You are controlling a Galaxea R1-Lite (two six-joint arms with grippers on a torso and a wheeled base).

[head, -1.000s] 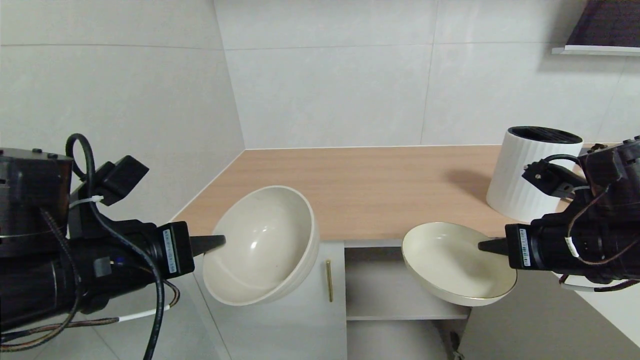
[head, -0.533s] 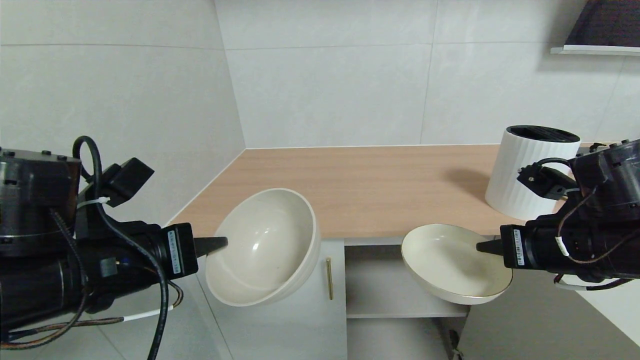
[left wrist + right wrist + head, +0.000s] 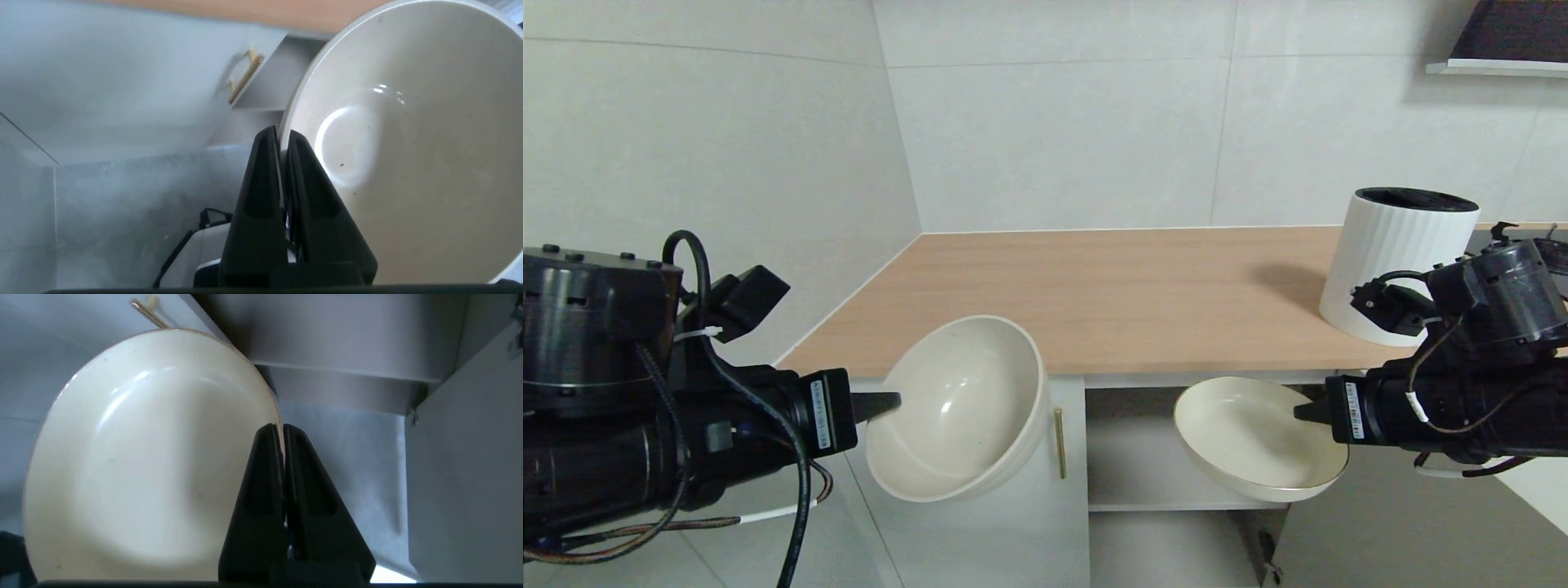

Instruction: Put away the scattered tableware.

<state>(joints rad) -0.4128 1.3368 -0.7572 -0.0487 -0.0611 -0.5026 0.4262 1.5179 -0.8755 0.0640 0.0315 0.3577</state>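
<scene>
Left gripper (image 3: 892,402): my jaws are pressed together on the rim of the deep cream bowl (image 3: 964,408). In the left wrist view the two black fingers (image 3: 265,188) clamp the bowl's (image 3: 409,139) edge between them.
Deep cream bowl: held in the air, in front of the light wood-grain countertop (image 3: 1094,294). It hangs near the left end of the countertop's front edge, tipped on its side with the hollow facing me.
Right gripper (image 3: 1298,411): my jaws pinch the rim of the shallow cream plate with a thin gold edge (image 3: 1258,441). In the right wrist view the plate's (image 3: 155,449) edge passes between the closed fingers (image 3: 263,490).
Shallow cream plate: held in the air just below the countertop's front edge, toward its right part. It is tilted, with its right side lower.
White cabinet door with a slim brass handle (image 3: 1059,445): shut, directly under the countertop, behind the bowl.
Open cabinet bay with a pale shelf (image 3: 1168,510): under the countertop, right of the door, behind the plate.
White ribbed cylindrical holder with a black slotted top (image 3: 1392,261): upright on the countertop, at its right end.
Pale tiled wall (image 3: 1062,122): rises from the countertop's back and left edges.
</scene>
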